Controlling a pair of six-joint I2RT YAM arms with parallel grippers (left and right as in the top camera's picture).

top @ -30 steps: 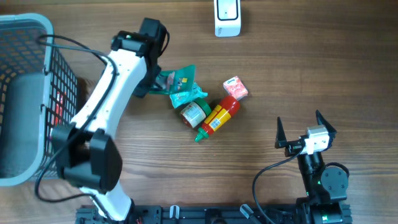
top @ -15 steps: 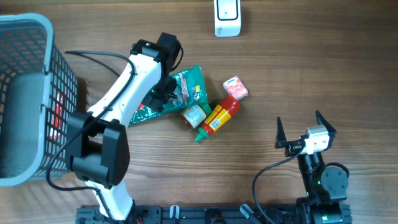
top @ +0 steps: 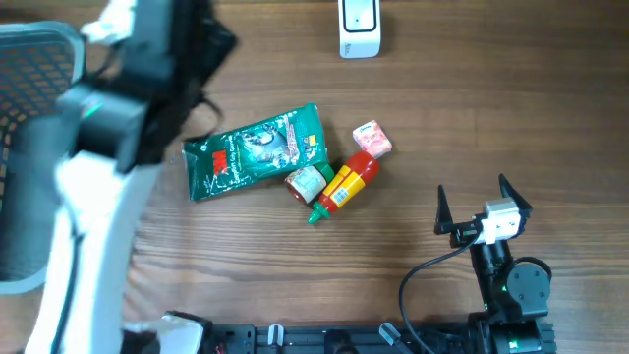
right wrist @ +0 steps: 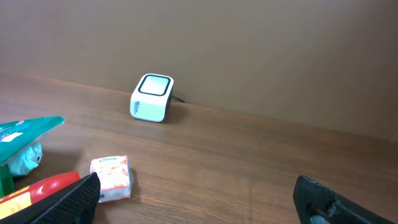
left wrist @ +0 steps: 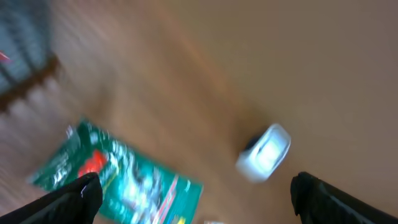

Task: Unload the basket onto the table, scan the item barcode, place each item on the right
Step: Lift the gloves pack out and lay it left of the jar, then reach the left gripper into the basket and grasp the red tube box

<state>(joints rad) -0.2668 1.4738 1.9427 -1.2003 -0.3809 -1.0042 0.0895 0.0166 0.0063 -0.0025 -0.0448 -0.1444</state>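
Lying partly propped on a light-blue packet: green packet (top: pixel 256 152), lower right corner just beside a small jar (top: pixel 307 181) and a red sauce bottle (top: pixel 346 185). White barcode scanner (top: pixel 359 28) stands well apart at the far edge. Left gripper (left wrist: pixel 196 202) is spread wide and empty (wrist view blurred, packet below it). Right gripper (top: pixel 475 197) is also fully spread, holding nothing.

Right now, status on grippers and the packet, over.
Left gripper open, empty, high over table. Right gripper open, empty. Green packet tilted, partly on a light-blue packet, unheld, well short of scanner. Jar and ketchup bottle crowd its right end.
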